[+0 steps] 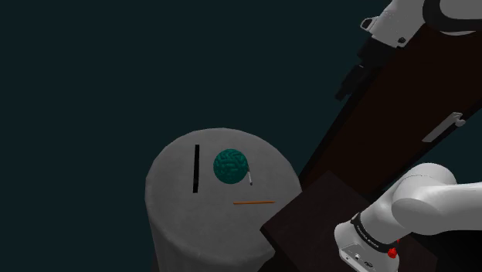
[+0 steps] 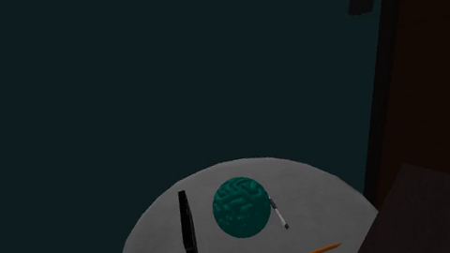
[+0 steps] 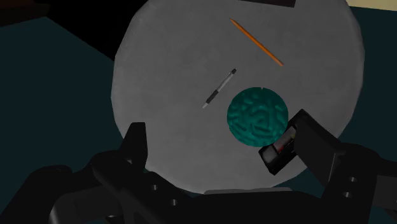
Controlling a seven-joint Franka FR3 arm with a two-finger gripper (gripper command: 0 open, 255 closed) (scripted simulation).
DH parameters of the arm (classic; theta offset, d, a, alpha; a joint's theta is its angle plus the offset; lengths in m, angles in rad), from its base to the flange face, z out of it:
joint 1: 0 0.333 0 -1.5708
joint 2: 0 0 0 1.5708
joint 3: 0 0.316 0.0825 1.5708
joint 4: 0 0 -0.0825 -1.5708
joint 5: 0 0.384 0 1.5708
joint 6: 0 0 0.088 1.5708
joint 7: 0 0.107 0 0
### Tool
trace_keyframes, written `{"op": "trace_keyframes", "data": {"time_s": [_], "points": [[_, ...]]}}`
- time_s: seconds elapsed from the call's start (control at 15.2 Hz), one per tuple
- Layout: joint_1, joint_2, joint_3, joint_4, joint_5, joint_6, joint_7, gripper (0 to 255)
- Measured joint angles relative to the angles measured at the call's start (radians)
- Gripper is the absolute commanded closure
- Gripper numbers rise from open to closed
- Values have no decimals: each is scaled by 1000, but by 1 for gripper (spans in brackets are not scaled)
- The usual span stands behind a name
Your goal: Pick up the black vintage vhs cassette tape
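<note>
The black VHS cassette stands on its thin edge on a round grey table, at the shoulder view's left of a teal ball. The second exterior view shows the cassette the same way, upright beside the ball. My gripper hangs high above the table, up and to the right of it in the shoulder view. In the wrist view the gripper is open with nothing between its fingers. There the cassette shows far below, close to the right finger and near the ball.
A small pen lies against the ball's other side, and an orange pencil lies nearer the stand. A tall dark brown panel rises behind the table at the right. The surroundings are dim dark teal.
</note>
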Motion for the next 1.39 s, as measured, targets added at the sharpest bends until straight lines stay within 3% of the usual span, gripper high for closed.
{"op": "trace_keyframes", "data": {"time_s": [0.26, 0.66, 1.39], "points": [[2, 18, 44, -32, 25, 48, 62, 0], [7, 111, 165, -98, 87, 202, 230, 0], [-13, 434, 391, -65, 119, 487, 566, 0]]}}
